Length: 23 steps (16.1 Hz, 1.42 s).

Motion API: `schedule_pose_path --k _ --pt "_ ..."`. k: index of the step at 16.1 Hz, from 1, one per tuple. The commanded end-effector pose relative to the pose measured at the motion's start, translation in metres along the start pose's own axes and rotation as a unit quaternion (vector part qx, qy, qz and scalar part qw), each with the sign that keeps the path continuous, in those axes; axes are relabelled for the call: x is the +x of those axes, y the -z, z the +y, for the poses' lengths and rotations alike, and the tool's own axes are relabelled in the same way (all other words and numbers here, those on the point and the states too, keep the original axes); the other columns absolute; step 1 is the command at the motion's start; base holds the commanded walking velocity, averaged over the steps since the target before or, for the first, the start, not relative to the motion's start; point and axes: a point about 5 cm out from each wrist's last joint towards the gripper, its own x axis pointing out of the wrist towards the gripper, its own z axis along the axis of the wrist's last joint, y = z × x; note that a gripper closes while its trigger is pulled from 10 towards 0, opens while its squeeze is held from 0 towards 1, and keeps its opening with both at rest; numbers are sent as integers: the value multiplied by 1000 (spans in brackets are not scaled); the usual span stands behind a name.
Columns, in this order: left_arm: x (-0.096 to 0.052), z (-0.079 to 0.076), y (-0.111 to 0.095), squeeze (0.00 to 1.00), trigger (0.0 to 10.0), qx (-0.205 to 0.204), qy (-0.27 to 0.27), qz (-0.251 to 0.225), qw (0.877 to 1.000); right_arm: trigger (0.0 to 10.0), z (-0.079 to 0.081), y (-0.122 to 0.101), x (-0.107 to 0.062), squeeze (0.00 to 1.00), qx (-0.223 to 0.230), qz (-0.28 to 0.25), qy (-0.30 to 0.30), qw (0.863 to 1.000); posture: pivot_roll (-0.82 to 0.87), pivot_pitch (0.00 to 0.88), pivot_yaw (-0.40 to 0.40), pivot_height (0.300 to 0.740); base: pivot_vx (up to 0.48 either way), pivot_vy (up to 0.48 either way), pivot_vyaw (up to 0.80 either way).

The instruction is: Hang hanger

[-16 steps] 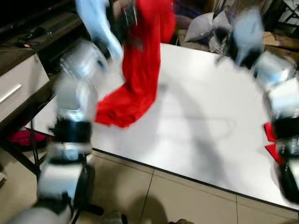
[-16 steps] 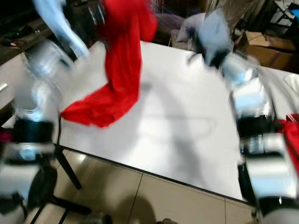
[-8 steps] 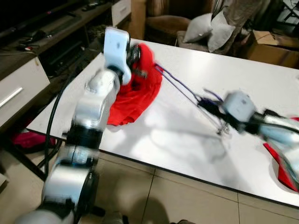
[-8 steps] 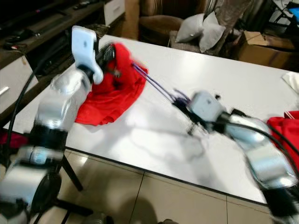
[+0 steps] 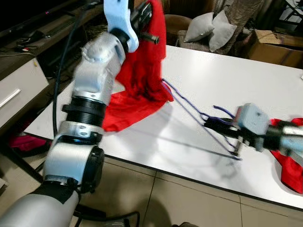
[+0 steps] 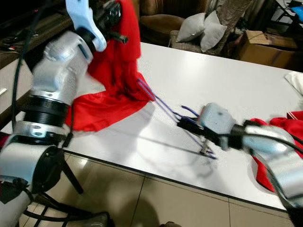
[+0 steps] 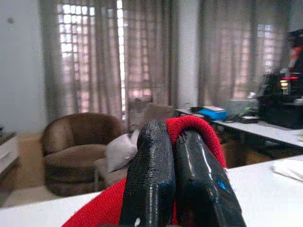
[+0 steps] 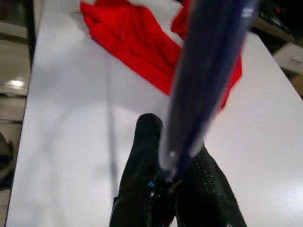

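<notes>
Above the table (image 5: 265, 71), the hanger (image 5: 189, 106) stretches from garment (image 5: 142, 80) to right tool (image 5: 215, 125).

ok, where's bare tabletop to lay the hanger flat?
Widest bare patch on the white table: far half, beyond the purple hanger, toward the cushions. A narrower strip runs along the near edge below the hanger. Crowded: near-left corner under the red garment held up by the left gripper, and the right edge by the right gripper and more red cloth.
</notes>
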Motion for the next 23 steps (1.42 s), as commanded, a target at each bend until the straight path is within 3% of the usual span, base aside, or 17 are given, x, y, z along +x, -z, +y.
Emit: schedule_pose_path --k 1,4,5,7,10,12,13,15,16,17,19,21,22,23 --pt "3 -3 -24 0 10000 6 17 -29 999 10000 3 4 8 0 9 8 -23 1000 -27 0 -13 740 0 0 0" --pt "-5 -3 -40 0 10000 -6 47 -37 998 10000 1 -3 32 0 25 -21 -57 998 -11 3 -28 740 0 0 0" --pt "-12 -6 -41 0 10000 -2 75 -29 997 10000 -4 -2 47 0 17 -20 -69 997 -2 8 -31 740 0 0 0" --pt "-23 -3 -40 0 10000 8 96 -10 995 10000 -20 3 73 0 -17 6 -66 998 -1 12 -28 740 0 0 0" --pt "-38 10 -57 0 10000 -51 117 -34 991 10000 -67 4 97 0 -45 44 42 997 0 14 -30 740 0 0 0" --pt "-45 15 -64 0 10000 -69 131 -46 988 10000 -103 -15 103 0 -52 30 165 985 4 16 -34 740 0 0 0" --pt "-49 19 -67 0 10000 -61 121 -53 989 10000 -126 -41 99 0 -67 -15 250 966 16 20 -49 740 0 0 0" --pt "-53 27 -72 0 10000 -61 95 -79 990 10000 -155 -92 79 0 -85 -143 365 916 17 24 -58 740 0 0 0" --pt "-55 30 -74 0 10000 -69 84 -95 990 10000 -158 -104 74 0 -105 -177 381 902 12 27 -58 740 0 0 0" --pt "-56 29 -72 0 10000 -68 81 -106 989 10000 -151 -99 82 0 -131 -167 367 905 10 28 -56 740 0 0 0" --pt "-58 23 -56 0 10000 -77 81 -94 989 10000 -129 -66 101 0 -156 -116 324 926 7 33 -46 740 0 0 0" --pt "-58 21 -31 0 10000 -66 61 -45 995 10000 -110 -36 113 0 -151 -83 289 942 3 36 -39 740 0 0 0" --pt "-58 23 3 0 10000 -13 17 34 999 10000 -86 -9 122 0 -127 -63 230 963 0 36 -32 740 0 0 0" --pt "-59 26 26 0 10000 14 -16 75 997 10000 -68 8 127 0 -117 -56 178 976 0 38 -30 740 0 0 0"
